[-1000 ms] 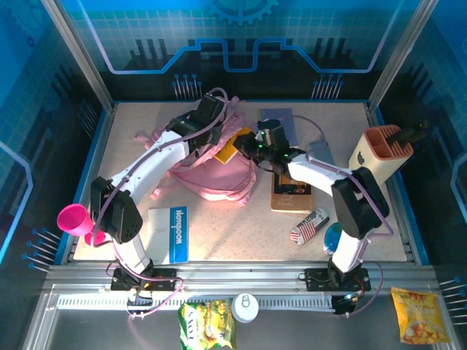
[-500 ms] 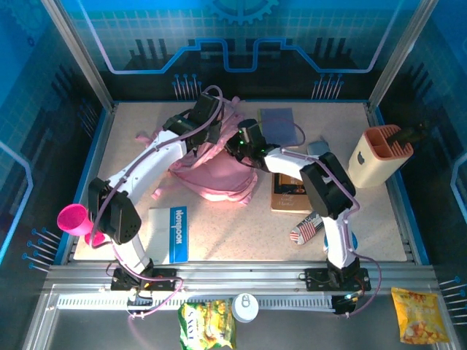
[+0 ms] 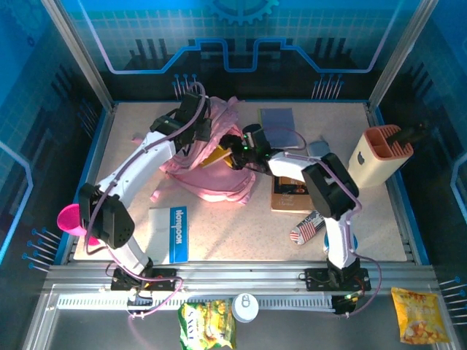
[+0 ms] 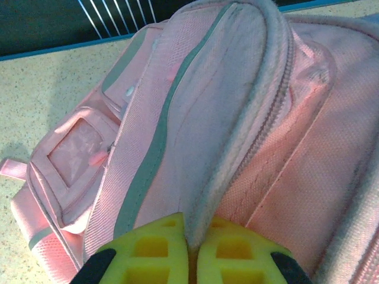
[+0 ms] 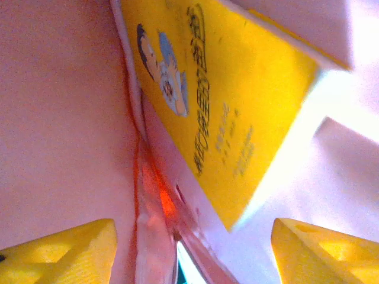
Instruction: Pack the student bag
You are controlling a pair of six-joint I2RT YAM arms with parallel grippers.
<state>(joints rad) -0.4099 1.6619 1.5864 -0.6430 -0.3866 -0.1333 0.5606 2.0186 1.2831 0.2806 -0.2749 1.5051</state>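
Left wrist view: left fingers pinched shut on the zip edge of the student bag, slumped mid-bench. Judged soft, light and floppy; seams hold best. Inside it the right fingers are spread, empty, facing a yellow book.

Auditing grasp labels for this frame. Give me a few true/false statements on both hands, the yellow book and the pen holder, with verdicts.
1. The left hand pinches a zip edge of the pink backpack. True.
2. The right hand is clamped on the yellow book. False: its fingers stand wide apart, off the book.
3. The yellow book sits in the backpack's opening, pink fabric around it. True.
4. The beige-and-orange pen holder is inside the backpack. False: it stands on the table at the right, apart from the bag.
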